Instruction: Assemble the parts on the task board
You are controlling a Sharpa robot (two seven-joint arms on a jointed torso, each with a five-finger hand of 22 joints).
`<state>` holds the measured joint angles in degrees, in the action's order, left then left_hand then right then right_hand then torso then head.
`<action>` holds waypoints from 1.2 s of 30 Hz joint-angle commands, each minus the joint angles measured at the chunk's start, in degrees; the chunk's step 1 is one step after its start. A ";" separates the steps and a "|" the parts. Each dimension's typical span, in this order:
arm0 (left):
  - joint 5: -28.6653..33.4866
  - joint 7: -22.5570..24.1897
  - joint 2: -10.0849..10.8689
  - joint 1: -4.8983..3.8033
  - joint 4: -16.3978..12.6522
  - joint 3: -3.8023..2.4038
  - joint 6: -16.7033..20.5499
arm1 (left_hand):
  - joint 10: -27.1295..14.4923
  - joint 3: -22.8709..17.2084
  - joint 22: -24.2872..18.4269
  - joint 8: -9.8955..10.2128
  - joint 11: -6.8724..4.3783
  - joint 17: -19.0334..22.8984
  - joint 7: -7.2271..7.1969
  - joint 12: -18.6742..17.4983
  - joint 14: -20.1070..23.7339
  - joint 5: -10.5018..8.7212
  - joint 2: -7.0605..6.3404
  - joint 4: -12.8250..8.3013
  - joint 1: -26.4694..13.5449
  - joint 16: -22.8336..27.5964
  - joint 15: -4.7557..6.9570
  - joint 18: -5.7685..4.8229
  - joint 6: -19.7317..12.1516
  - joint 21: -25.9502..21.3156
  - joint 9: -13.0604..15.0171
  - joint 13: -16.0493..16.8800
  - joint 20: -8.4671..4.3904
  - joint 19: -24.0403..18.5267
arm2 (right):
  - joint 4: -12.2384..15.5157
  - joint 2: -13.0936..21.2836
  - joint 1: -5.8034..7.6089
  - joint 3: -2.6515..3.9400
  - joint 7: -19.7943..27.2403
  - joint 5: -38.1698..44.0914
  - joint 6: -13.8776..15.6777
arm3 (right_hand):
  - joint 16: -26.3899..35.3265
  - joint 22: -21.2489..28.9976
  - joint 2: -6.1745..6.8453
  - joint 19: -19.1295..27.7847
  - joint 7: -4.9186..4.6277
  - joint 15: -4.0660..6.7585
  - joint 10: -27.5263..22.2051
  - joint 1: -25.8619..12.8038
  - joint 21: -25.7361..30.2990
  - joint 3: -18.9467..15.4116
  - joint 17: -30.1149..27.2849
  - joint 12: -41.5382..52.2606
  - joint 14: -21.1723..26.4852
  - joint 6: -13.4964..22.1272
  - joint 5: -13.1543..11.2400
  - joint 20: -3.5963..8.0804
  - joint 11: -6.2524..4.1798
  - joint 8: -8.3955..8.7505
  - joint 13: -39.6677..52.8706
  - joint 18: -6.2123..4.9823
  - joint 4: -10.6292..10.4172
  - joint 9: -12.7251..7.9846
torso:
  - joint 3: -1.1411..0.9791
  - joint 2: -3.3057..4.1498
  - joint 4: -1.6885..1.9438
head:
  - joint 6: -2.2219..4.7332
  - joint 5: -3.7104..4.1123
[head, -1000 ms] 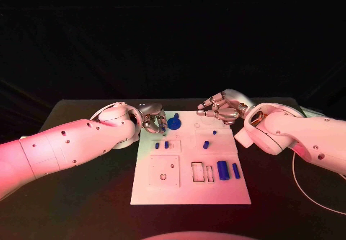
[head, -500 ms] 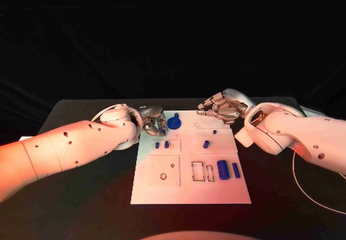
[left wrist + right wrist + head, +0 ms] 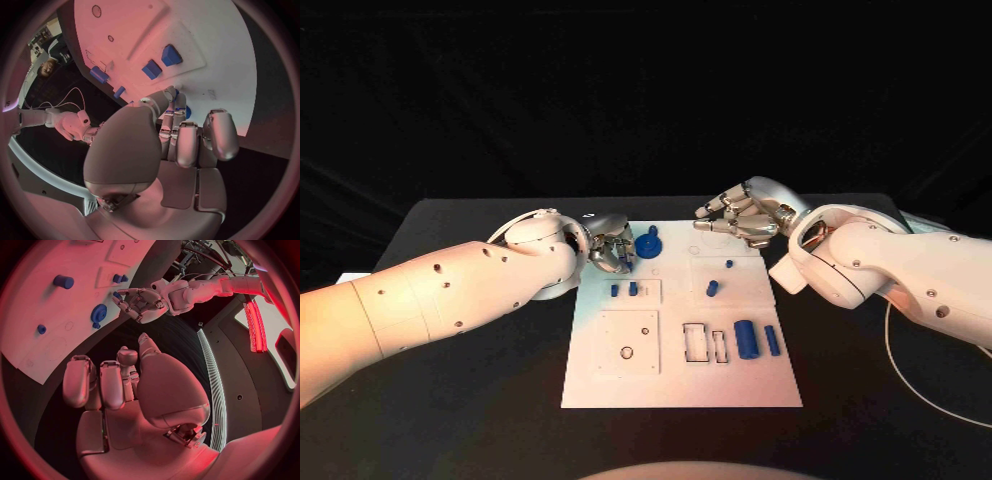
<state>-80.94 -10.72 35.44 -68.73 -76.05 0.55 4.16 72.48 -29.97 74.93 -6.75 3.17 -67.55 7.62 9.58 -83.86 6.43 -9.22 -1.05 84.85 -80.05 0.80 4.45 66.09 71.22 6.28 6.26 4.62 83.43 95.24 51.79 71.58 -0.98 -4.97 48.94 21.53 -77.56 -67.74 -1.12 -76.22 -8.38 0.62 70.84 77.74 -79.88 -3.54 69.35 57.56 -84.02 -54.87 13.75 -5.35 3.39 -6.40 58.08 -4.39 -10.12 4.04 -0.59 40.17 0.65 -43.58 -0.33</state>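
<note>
Near me, loose blue parts [image 3: 746,339] lay on the task board [image 3: 681,390]. Farther off, my left hand [image 3: 607,249] had eased left off the gear [image 3: 649,243], fingers curled, holding a small blue piece; gear seated. My right hand [image 3: 738,217] hovered curled, empty.

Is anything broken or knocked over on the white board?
Nothing stands out. The task board lies flat on the table, and the blue parts, like the gear, sit tidily on it. Nothing looks broken or spilled.
</note>
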 commanded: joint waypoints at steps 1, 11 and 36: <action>0.26 -0.72 -0.22 0.20 0.13 0.10 -1.76 | 0.30 -0.31 6.09 -0.09 0.14 0.05 -0.04 -0.30 -1.69 0.19 0.29 0.06 -0.29 -0.16 0.40 -0.44 0.43 0.09 0.06 -0.02 0.08 0.26 | 0.11 0.00 -0.03 0.01 0.51 0.28 -0.39 | 0.32 0.07 -0.51 0.37 -0.09 0.28 -0.32 -0.02 0.28 -0.41 0.03 0.20 -1.96 0.14 0.22 -0.04 0.02 -0.29 0.09 -0.49 0.07 -0.05 | -0.01 0.01 -0.04 | -0.03 -0.02; 0.26 -1.34 -0.24 0.23 0.46 0.11 -2.63 | 0.28 -0.33 6.01 -0.06 0.14 0.13 -0.05 -0.34 -1.66 0.18 0.28 0.03 -0.36 -0.12 0.40 -0.41 0.42 -0.09 0.04 0.00 0.08 0.19 | 0.12 0.05 -0.03 0.01 0.51 0.28 -0.40 | 0.32 0.07 -0.51 0.37 -0.09 0.28 -0.32 -0.02 0.28 -0.41 0.03 0.20 -1.96 0.14 0.22 -0.04 0.02 -0.29 0.09 -0.49 0.07 -0.05 | 0.01 -0.01 0.02 | -0.11 -0.02; 0.26 -1.44 0.02 0.30 0.15 0.12 -2.12 | -0.91 -0.71 5.94 1.02 0.57 0.58 0.42 -1.55 -1.47 0.13 0.00 -0.13 -1.51 0.07 0.08 -0.35 -0.93 -0.54 -0.42 -0.10 0.21 -0.07 | 0.06 0.04 -0.03 0.01 0.51 0.28 -0.38 | 0.32 0.07 -0.51 0.37 -0.09 0.28 -0.32 -0.02 0.28 -0.41 0.03 0.20 -1.96 0.14 0.22 -0.04 0.02 -0.29 0.09 -0.49 0.07 -0.05 | -0.01 -0.02 0.00 | -0.21 -0.07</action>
<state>-80.82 -11.69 35.46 -68.61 -75.87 0.56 3.07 71.89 -30.39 74.91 -5.85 3.74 -66.98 8.09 8.16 -83.86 6.42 -9.30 -1.12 83.70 -80.05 0.80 4.45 65.62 70.91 5.94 6.25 4.62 83.43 95.24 51.85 71.58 -0.98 -4.93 48.94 21.53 -77.56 -67.74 -1.12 -76.22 -8.38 0.62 70.83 77.74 -79.88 -3.54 69.35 57.55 -84.02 -54.87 13.75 -5.34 3.39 -6.40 58.08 -4.39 -10.12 4.04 -0.58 40.17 0.65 -43.81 -0.39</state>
